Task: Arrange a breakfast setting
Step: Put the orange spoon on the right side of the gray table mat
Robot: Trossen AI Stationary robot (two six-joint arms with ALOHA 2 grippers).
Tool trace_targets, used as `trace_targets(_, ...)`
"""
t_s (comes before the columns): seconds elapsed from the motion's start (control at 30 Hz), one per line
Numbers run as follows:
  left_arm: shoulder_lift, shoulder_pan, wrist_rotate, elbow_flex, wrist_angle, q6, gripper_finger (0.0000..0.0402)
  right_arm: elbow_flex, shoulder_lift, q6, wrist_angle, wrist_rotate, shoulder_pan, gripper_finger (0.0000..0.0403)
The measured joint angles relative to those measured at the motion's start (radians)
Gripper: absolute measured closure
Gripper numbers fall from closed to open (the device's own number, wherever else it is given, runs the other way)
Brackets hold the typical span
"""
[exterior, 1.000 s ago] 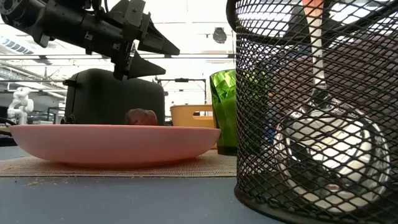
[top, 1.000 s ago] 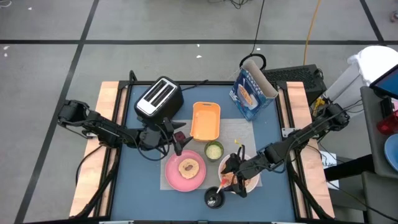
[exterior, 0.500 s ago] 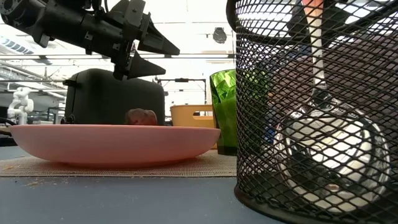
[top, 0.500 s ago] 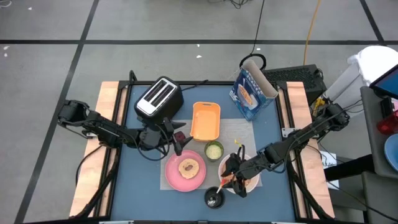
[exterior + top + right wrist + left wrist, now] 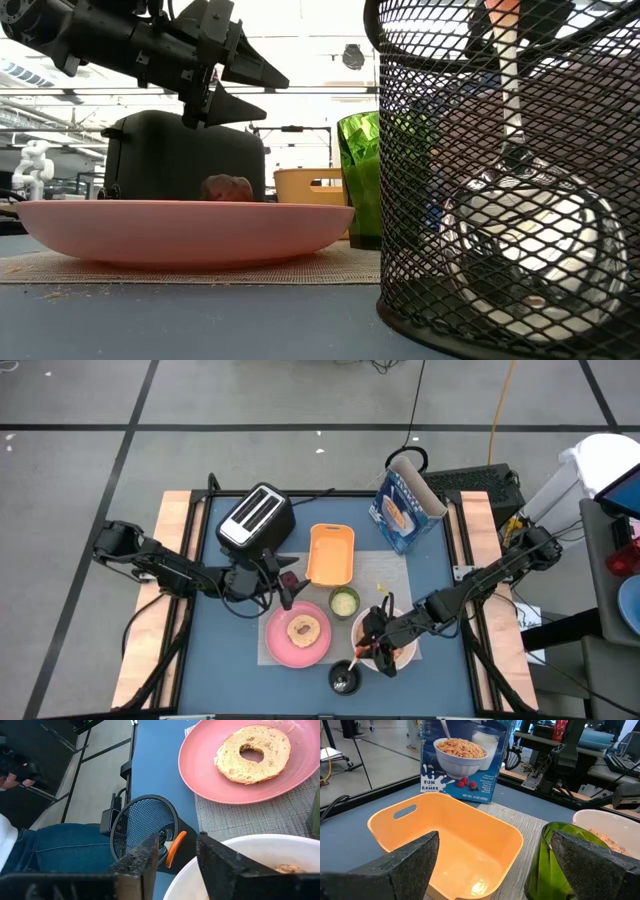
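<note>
Orange-red spoon handle (image 5: 362, 649) is the thing to watch. From the high view it sticks up out of the black mesh cup (image 5: 345, 678) at the near edge of the counter (image 5: 232, 650), leaning right toward the white bowl (image 5: 400, 651). The right gripper (image 5: 375, 643) sits directly at that handle, between mesh cup and bowl, so the right arm is clearly the nearer one. The left gripper (image 5: 287, 588) hovers well to the left, between the toaster (image 5: 256, 517) and the pink plate (image 5: 298, 635), which carries the bagel (image 5: 303, 628).

From counter height, the spoon (image 5: 510, 90) stands nearly upright inside the mesh cup (image 5: 500, 200), bowl end down, so its long axis runs up and down. The left arm's fingers (image 5: 235, 100) hang apart above the plate (image 5: 180, 228).

Left wrist camera: its fingers (image 5: 405, 865) are spread, empty, facing the orange tray (image 5: 450, 840), with the green cup (image 5: 560, 860) beside it and cereal box (image 5: 465, 757) beyond.

Right wrist camera: the handle (image 5: 176, 849) lies in the narrow gap between the dark fingers (image 5: 137, 865), which look close on it, though I cannot tell whether they truly pinch. I judge a straight upward lift suits.
</note>
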Motion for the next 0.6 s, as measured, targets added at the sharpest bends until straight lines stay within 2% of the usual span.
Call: trace_targets(0.6, 0.000, 0.000, 0.000, 0.000, 0.000, 0.000, 0.0014, 0.000, 0.000, 0.000, 0.000, 0.000, 0.000, 0.0377)
